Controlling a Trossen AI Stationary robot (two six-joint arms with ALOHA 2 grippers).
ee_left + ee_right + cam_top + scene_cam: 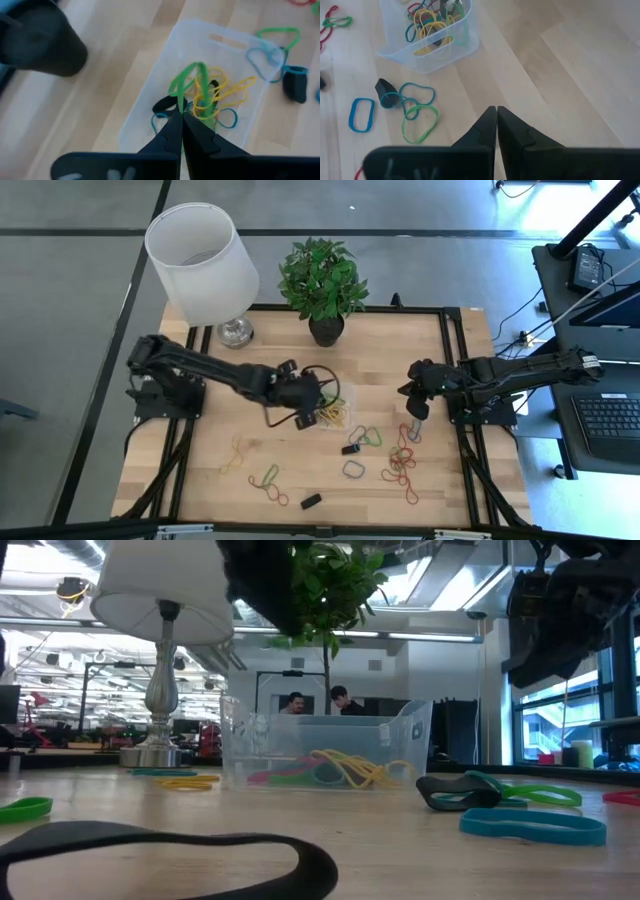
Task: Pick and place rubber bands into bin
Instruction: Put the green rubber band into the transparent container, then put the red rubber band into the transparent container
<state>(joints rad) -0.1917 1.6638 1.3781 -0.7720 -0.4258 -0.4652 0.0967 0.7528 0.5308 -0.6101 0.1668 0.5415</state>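
Note:
The bin (335, 415) is a clear tub in the middle of the table, holding yellow, blue, green and black rubber bands (220, 95). My left gripper (181, 116) hovers over it, shut on a green rubber band (189, 80). More bands lie flat on the wood: red ones (402, 463), a green and red pair (268, 478), a yellow one (235, 450), a blue one (353, 470). My right gripper (496, 111) is shut and holds nothing, above bare wood to the right of the bin (427, 32), near the red bands. My left gripper pinches the green rubber band between its two fingertips at one end of the loop (180, 102), coming from above and pointing down into the bin. The rest of the loop reaches out past the fingertips over the bands in the bin; whether it touches them I cannot tell.
A white lamp (203, 260) and a potted plant (322, 280) stand at the far edge. Small black pieces (311, 501) (350, 448) lie among the loose bands. In the low view a black band (150, 850) and a blue band (532, 828) lie near the camera. People show behind the table.

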